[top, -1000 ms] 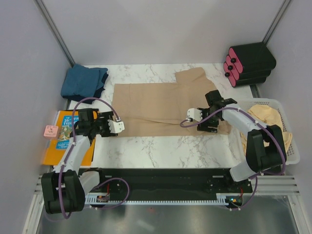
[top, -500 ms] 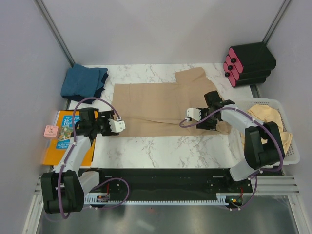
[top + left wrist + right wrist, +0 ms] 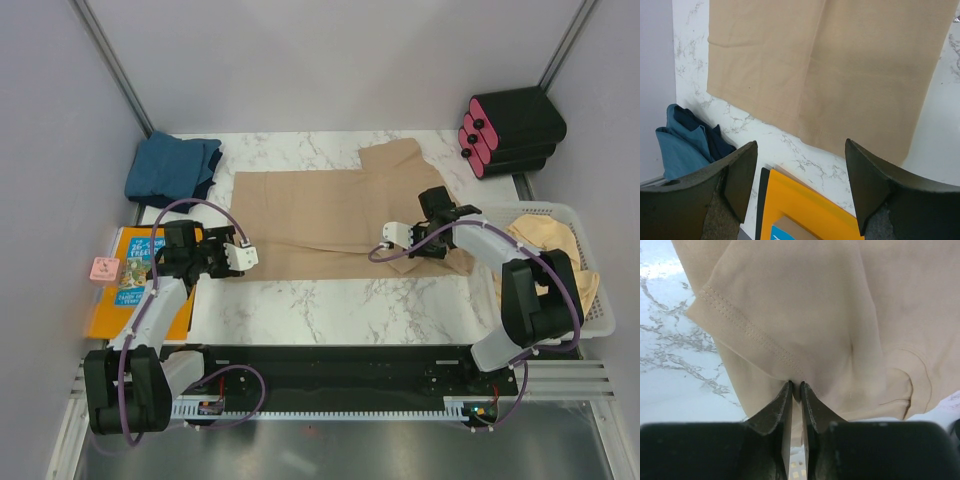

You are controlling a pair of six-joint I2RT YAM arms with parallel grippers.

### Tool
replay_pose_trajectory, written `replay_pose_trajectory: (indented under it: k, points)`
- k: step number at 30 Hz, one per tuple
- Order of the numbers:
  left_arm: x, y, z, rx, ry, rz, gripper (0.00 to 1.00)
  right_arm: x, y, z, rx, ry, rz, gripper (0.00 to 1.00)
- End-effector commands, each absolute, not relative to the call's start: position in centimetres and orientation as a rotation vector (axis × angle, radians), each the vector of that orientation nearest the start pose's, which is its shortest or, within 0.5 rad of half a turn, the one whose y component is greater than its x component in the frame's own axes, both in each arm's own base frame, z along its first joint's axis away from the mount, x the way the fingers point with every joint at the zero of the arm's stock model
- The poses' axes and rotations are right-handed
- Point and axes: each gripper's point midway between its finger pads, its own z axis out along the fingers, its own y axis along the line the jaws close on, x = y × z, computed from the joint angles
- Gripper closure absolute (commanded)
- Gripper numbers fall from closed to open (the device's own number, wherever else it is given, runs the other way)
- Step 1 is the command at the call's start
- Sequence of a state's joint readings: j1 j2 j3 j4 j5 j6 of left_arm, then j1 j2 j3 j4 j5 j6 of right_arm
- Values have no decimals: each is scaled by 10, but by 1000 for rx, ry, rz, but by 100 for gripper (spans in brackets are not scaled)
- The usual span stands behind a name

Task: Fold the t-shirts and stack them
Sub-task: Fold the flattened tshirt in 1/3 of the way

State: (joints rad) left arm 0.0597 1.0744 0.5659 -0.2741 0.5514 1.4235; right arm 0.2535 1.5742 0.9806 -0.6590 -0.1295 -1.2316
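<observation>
A tan t-shirt (image 3: 330,210) lies spread flat across the middle of the marble table (image 3: 330,300). My right gripper (image 3: 432,250) is at its right sleeve. In the right wrist view the jaws (image 3: 795,385) are shut on the sleeve's stitched hem (image 3: 750,335). My left gripper (image 3: 212,262) hovers open by the shirt's left edge (image 3: 830,65), over the table and the corner of a book, holding nothing. A folded teal-blue t-shirt (image 3: 172,168) sits at the back left. A pale beige t-shirt (image 3: 545,240) lies crumpled in the basket on the right.
An orange-and-blue picture book (image 3: 130,285) lies at the left edge, with a small pink block (image 3: 103,268) beside it. A white basket (image 3: 545,210) stands at the right edge. A black case with pink cylinders (image 3: 510,130) stands at the back right corner.
My right gripper has closed from open onto the tan shirt's sleeve hem and hardly shifted. The left arm has hardly moved.
</observation>
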Motion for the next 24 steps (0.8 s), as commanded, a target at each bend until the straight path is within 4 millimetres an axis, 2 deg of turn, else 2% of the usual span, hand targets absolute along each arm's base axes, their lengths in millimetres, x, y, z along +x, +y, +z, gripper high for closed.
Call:
replay_pose_trajectory:
  k: [1, 7, 17, 24]
  points:
    - [314, -41, 105, 1559, 1544, 156, 22, 340, 70, 69, -1889, 1985, -106, 83]
    - [312, -43, 103, 1561, 1542, 147, 22, 369, 74, 86, -1846, 1945, -175, 88]
    - [308, -45, 101, 1558, 1544, 148, 22, 407, 76, 81, -1805, 1917, -268, 89]
    - [307, -45, 99, 1552, 1553, 145, 22, 437, 80, 93, -1741, 1882, -333, 92]
